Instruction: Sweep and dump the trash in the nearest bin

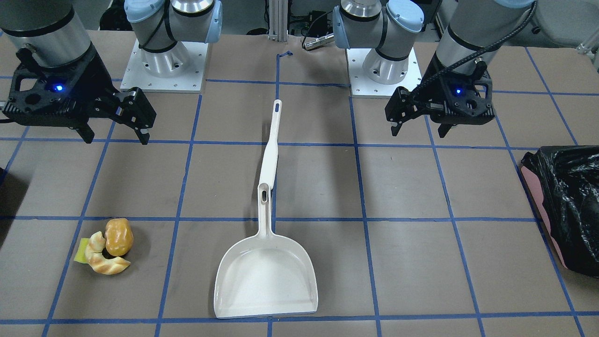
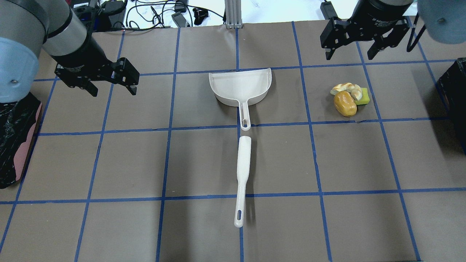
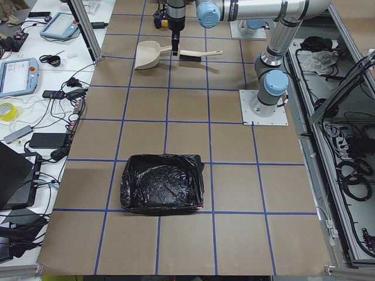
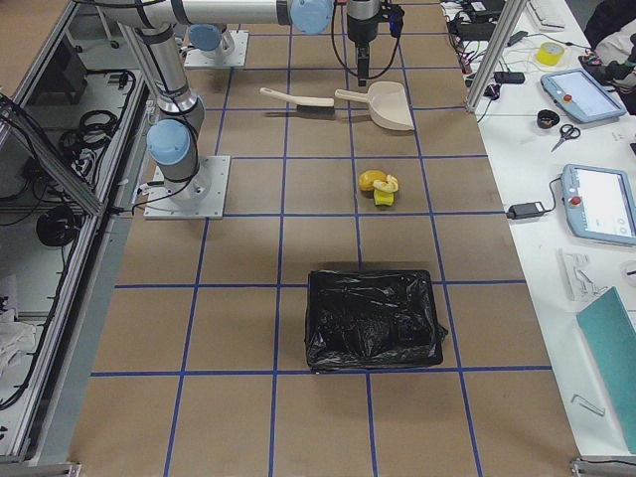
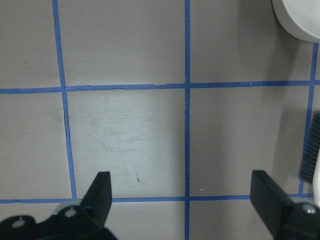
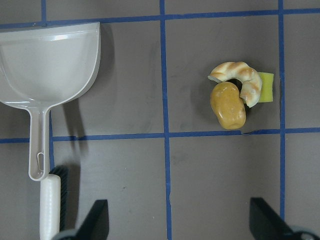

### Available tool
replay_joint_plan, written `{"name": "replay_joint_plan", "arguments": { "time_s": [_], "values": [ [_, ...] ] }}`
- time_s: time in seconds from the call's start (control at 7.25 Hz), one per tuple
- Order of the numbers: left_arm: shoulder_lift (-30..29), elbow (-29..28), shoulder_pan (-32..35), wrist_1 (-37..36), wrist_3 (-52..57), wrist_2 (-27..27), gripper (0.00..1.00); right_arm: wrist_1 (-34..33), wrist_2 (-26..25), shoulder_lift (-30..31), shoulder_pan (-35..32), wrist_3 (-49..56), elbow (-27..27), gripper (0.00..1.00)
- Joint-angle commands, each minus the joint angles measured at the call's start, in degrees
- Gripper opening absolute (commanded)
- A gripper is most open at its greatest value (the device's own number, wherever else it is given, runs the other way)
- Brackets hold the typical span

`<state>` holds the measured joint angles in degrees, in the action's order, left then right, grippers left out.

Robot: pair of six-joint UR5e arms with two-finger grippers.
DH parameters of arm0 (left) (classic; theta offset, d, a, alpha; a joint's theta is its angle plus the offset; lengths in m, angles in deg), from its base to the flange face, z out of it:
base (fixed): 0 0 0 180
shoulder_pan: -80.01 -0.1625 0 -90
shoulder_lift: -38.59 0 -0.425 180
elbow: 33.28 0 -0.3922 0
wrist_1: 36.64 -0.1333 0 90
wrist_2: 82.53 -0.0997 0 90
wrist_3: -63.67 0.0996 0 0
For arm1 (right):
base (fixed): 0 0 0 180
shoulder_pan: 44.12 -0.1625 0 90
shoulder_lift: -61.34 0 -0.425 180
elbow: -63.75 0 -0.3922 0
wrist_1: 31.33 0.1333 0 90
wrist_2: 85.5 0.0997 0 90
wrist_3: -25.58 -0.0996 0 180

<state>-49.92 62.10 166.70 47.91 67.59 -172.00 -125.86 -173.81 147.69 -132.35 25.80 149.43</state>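
Left gripper (image 2: 113, 90) hovering over tabletop (image 2: 127, 163), jaws gaping wide, gripping nothing. Dustpan (image 2: 240, 87) and brush (image 2: 243, 171) lying mid-table, dustpan handle to brush head, long axis running straight out from robot. Trash (image 2: 347, 98) sitting right of dustpan, well apart from it. Right gripper (image 2: 349, 54) hanging above, nearer of 2, jaws wide apart, empty. Bin (image 2: 453, 91) showing at right edge.

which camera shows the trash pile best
The right wrist-mounted view: the trash pile is large and seen from straight above, with the roll, croissant and yellow sponge all distinct. Overhead and front-facing views show it smaller, the sponge partly hidden. Exterior right shows a tiny blob; exterior left shows only a sliver and left wrist none.
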Motion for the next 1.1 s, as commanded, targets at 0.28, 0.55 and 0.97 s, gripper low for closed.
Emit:
{"name": "replay_joint_plan", "arguments": {
  "time_s": [0.28, 0.55, 0.97],
  "values": [
    [2.28, 9.55, 8.12, -0.52, -6.71, 3.69, 1.0, -7.59, 0.06, -9.24, -8.08, -5.38, -1.21, 1.0],
    [3.25, 13.15, 13.56, -1.74, -9.8, 3.69, 1.0, -15.03, 3.47, -14.86, -12.28, -10.47, -1.47, 1.0],
    [3.34, 22.44, 23.41, -13.92, -15.75, 6.75, 1.0, -17.45, 0.07, -20.85, -18.64, -10.68, -0.69, 1.0]
  ]
}}
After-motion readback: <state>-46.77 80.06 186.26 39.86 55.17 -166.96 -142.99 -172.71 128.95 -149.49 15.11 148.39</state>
